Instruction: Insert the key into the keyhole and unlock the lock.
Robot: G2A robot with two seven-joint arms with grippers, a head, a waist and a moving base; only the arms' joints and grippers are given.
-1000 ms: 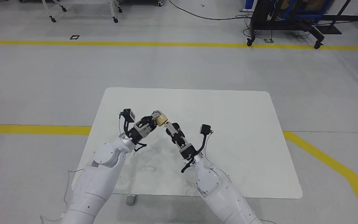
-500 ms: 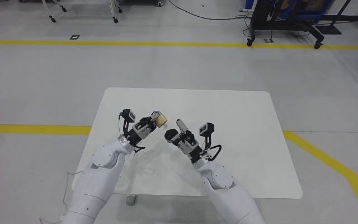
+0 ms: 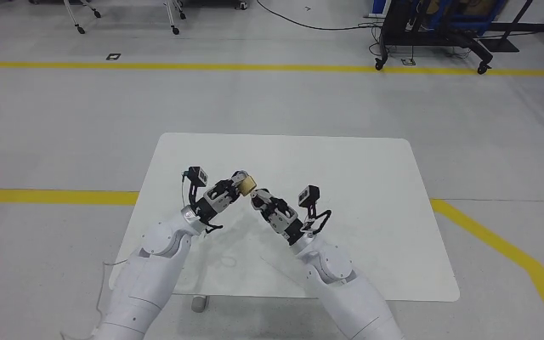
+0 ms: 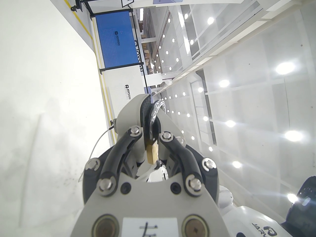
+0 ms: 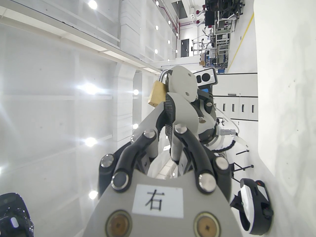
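The lock point(image 3: 246, 181) is held above the left half of the table point(image 3: 374, 212), its shackle clamped in the left gripper point(image 4: 154, 110). The right gripper point(image 3: 257, 198), pressed shut, has been rolled back and brought just beside the lock. The key is hidden, so insertion is judged unfinished.

Strong, even light falls from overhead, so in the top view the white table point(image 3: 374, 170) and the pale floor point(image 3: 255, 102) look bright and flat, with only soft, faint shading. In both wrist views the ceiling lights point(image 4: 285, 68) flare into starbursts with streaks of glare, and the table surface is washed out almost to plain white. Straight lines bow toward the edges there, and the steel loop of the lock point(image 4: 152, 152) carries bright glints.
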